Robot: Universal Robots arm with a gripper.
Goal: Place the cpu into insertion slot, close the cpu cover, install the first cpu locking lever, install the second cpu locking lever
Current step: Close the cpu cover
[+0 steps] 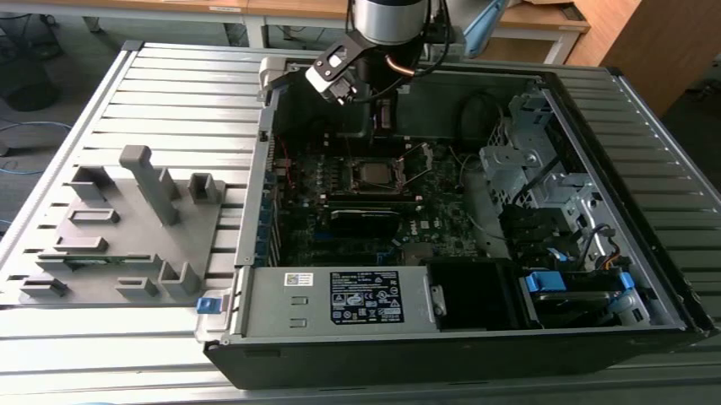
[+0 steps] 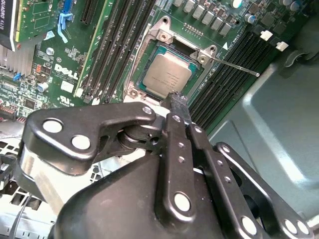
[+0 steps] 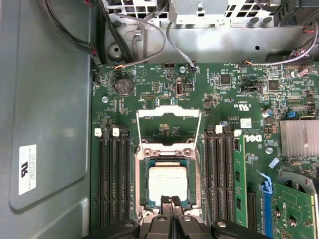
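chip (image 3: 168, 183): flat square with a dull, brushed grey-brown face. it lies level inside the socket, so the placing step reads as done.
socket (image 3: 144, 188): square seat with a dark border and a bright metal rim, set in the green board between two banks of memory slots. its recess holds the chip square and stops it sliding.
cover (image 3: 168, 113): thin silvery frame with a square window, hinged at one edge of the socket. it is thrown back and stands at an angle above the board, which leaves the chip bare.
lever (image 2: 234, 64): slim bright wire rod angled away from a socket corner. it is unlatched, as it must be while the cover is open.
gripper (image 3: 171, 200): two narrow matt-black fingers on screwed links, pressed together with nothing between them. the tips hang over the chip's edge farthest from the cover's hinge, and whether they touch the chip cannot be told.
memory slots (image 3: 114, 179): long, narrow black channels with white clips at one end, just beside the socket on both sides.
case (image 1: 451, 367): open sheet-metal box laid on its side on the slatted table (image 1: 169, 93), so the board faces up toward the arm.
tray (image 1: 203, 245): grey moulded holder with upright posts, on the exterior view's left of the case.
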